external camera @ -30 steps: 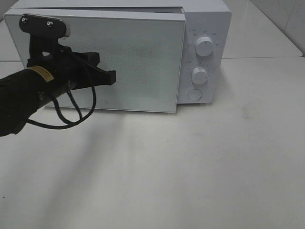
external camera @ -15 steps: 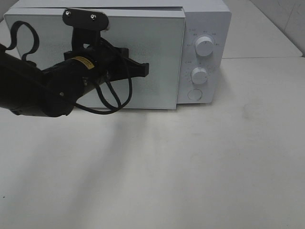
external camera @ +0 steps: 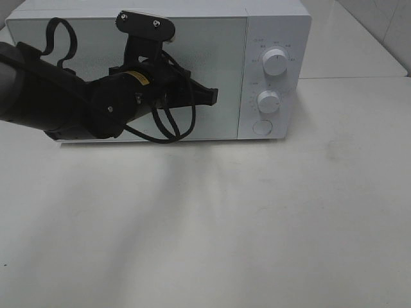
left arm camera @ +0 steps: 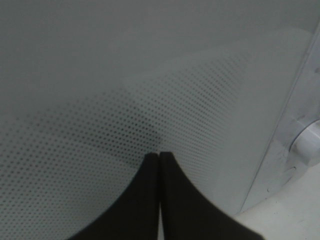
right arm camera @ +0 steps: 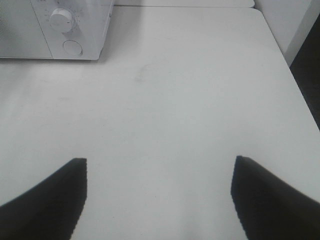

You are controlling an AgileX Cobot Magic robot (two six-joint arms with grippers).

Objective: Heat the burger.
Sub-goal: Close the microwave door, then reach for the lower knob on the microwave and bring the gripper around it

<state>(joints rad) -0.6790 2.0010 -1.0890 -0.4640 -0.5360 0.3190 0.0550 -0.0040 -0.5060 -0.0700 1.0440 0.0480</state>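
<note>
Burger: we cannot tell its location, no view shows it.
Left gripper (external camera: 212, 96): fingers pressed together, nothing held. Tips at perforated microwave door (external camera: 218, 45), door flush with case. We cannot confirm contact with glass.
Beyond tips, on control side: upper knob (external camera: 275, 62), lower knob (external camera: 268, 101), round button (external camera: 262, 127).
Right gripper (right arm camera: 159, 161): fingers spread wide, nothing between them. Bare table (right arm camera: 175, 75) beneath, microwave (right arm camera: 75, 30) well ahead of tips.

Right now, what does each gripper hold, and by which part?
Nothing. The left gripper, shut and empty, points at the white microwave's dotted glass door; the right gripper is open, empty.
</note>
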